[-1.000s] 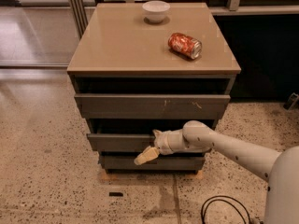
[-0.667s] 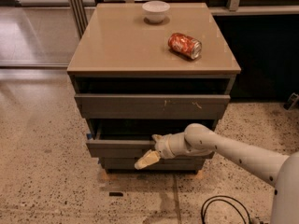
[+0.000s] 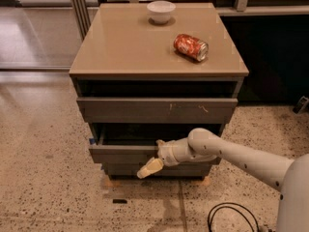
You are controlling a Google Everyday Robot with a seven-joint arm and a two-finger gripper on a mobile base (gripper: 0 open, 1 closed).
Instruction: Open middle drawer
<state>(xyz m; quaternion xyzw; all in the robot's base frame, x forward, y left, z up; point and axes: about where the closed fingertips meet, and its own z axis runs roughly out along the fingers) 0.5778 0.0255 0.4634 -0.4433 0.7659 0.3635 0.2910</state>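
Observation:
The middle drawer (image 3: 120,153) is a dark grey flat front in the low cabinet (image 3: 145,47), with a small blue bit (image 3: 91,140) at its left end. It stands pulled out a little, with a dark gap above it. My gripper (image 3: 154,156) is at the drawer's front, right of its middle. One pale finger (image 3: 149,168) lies across the face, pointing down and left. The other hooks over the top edge. My white arm (image 3: 231,153) reaches in from the lower right.
The taller scratched top front (image 3: 157,110) sits above and a narrow bottom front (image 3: 125,169) below. A white bowl (image 3: 161,11) and a red can (image 3: 190,47) lie on the cabinet top. A black cable (image 3: 231,215) lies on the speckled floor at the right.
The middle drawer has slid outward a little with my gripper on its front. The gap above it is wider.

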